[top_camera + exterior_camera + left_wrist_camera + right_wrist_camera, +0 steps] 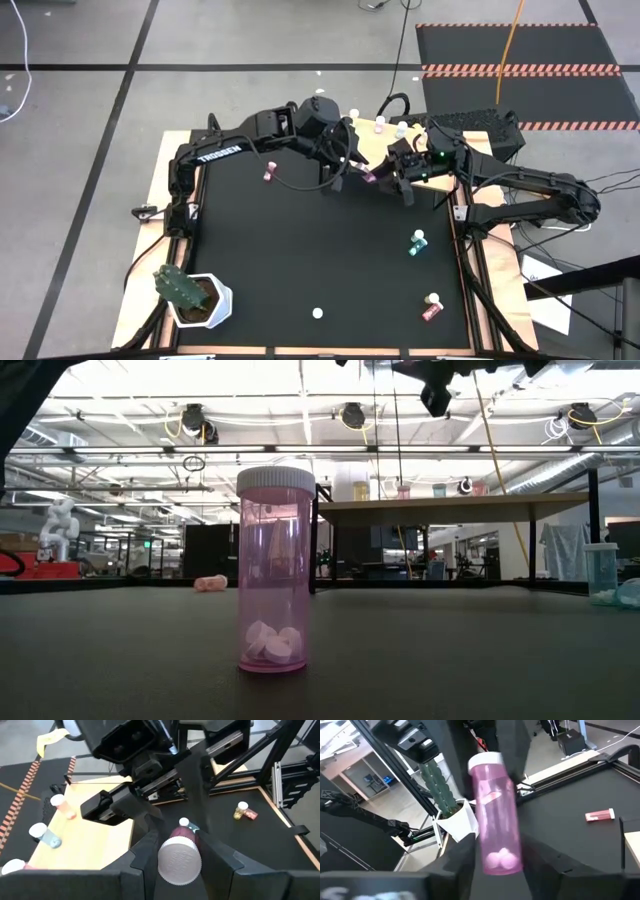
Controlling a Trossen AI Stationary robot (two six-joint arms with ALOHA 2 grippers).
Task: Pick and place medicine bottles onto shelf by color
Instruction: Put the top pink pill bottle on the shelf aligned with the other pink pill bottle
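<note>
Both arms are meeting at the far edge of your surface [300, 250], just in front of the shelf [372, 140]. The left gripper [172, 847] has its jaws part open around a pink medicine bottle [179, 852] near the white cap — you are looking straight at that cap between the two dark fingers. The right gripper [497, 851] is reaching in from the other side, and the same pink bottle [496, 822] is lying between its fingers, pills showing at the bottom end; whether those jaws are pressing on it or standing clear, you cannot tell from here.

On the shelf several small white-capped bottles are sitting, one with a pinkish body [64, 806] and one pale blue standing upright [45, 835]. Elsewhere on the surface you are seeing a pink bottle [268, 171] near the left arm, a teal bottle [416, 243] toward the right side, a red bottle [431, 308] near the front right corner, and a white-capped bottle standing at the front. The cactus in a white pot [190, 295] is standing at the front left corner — well apart from everything
</note>
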